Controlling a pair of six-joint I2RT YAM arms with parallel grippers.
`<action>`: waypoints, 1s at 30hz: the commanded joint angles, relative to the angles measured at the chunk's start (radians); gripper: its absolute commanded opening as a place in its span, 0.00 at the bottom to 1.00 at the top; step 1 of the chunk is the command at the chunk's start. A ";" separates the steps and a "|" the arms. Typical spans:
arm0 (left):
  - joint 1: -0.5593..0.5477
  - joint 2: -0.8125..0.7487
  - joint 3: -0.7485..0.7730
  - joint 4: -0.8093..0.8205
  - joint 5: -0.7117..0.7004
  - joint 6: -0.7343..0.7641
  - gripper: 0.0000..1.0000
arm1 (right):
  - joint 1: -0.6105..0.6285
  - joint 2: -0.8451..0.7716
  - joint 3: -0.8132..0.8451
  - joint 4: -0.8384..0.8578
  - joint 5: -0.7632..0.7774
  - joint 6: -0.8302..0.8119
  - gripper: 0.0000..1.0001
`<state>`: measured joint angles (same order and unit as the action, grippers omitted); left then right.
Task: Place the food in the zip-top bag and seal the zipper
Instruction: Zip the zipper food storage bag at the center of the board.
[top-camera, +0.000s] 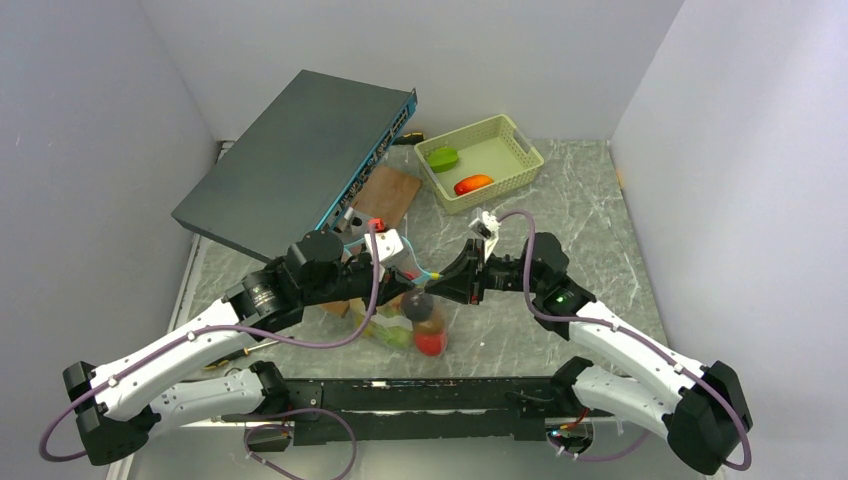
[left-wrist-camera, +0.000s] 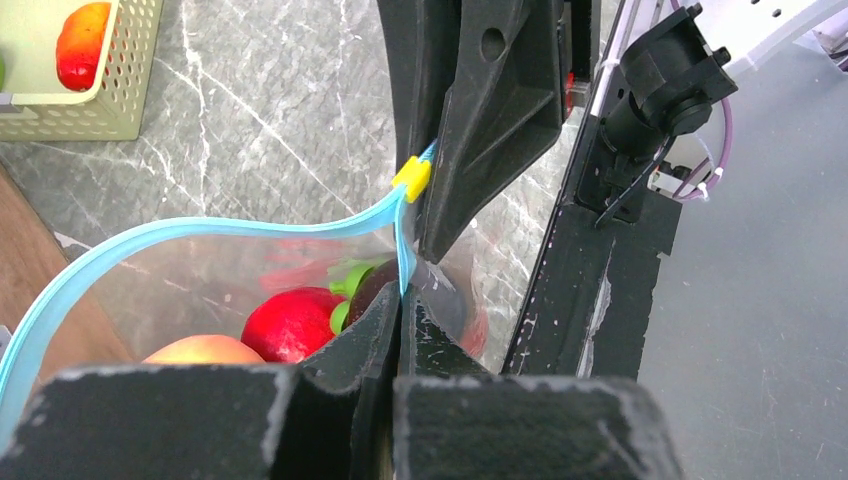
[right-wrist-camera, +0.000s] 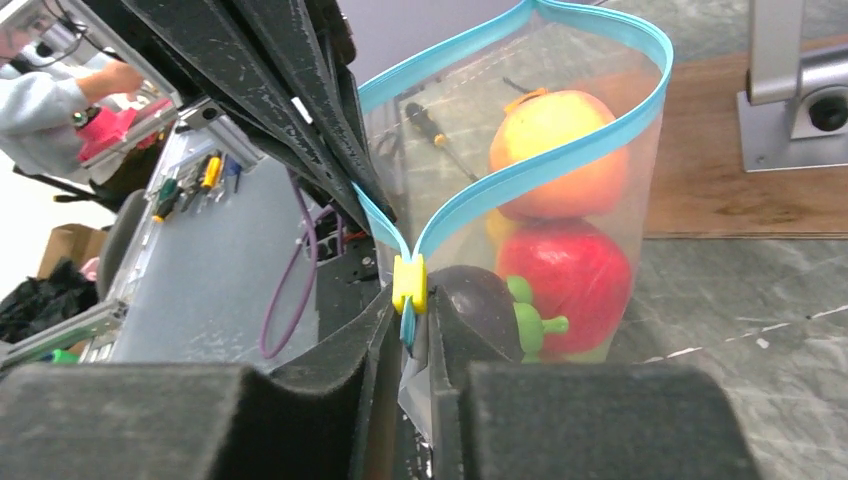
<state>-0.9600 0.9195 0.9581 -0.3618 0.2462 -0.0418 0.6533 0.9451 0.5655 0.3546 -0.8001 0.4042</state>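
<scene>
Near the middle of the table's (top-camera: 600, 250) near edge, the zip-top bag (left-wrist-camera: 180, 270) hangs between the two arms, pinched at one end of its mouth. The left claw (left-wrist-camera: 398, 300) is closed on the zipper strip on one side of the mouth, near the slider. The right claw (right-wrist-camera: 410, 322) is closed on the strip itself, right under the yellow slider (right-wrist-camera: 409, 283). The two claws sit almost touching each other.

The step in hand looks like the start of sealing. Both grips are at the slider end, and the teal strip bows wide open in a loop, so no part of the mouth looks closed beyond the slider. The next move probably calls for one claw to anchor that corner while the other draws the slider along the strip. The floppy mouth needs to be pulled straight so the two sides meet.

A green piece (top-camera: 443, 158) and an orange-red piece (top-camera: 473, 184) lie in the basket (top-camera: 528, 140) near the far right corner, well apart from the bag. If they count as the food, loading is not finished.

Inside the clear bag a yellow-orange fruit (right-wrist-camera: 545, 150) rests on a red fruit (right-wrist-camera: 570, 275), with a dark purple piece (right-wrist-camera: 480, 305) bearing a green stem beside them.
</scene>
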 joint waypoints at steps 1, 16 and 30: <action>-0.006 -0.001 0.038 0.022 -0.003 0.009 0.04 | -0.009 -0.011 0.016 0.086 -0.055 0.015 0.06; -0.005 0.198 0.334 -0.140 0.173 0.112 0.64 | -0.010 -0.046 0.087 -0.069 -0.090 -0.121 0.00; -0.005 0.342 0.427 -0.293 0.218 0.212 0.50 | -0.011 -0.070 0.114 -0.154 -0.083 -0.174 0.00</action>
<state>-0.9600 1.2743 1.3453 -0.6491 0.4328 0.1390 0.6445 0.8970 0.6285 0.1669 -0.8581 0.2584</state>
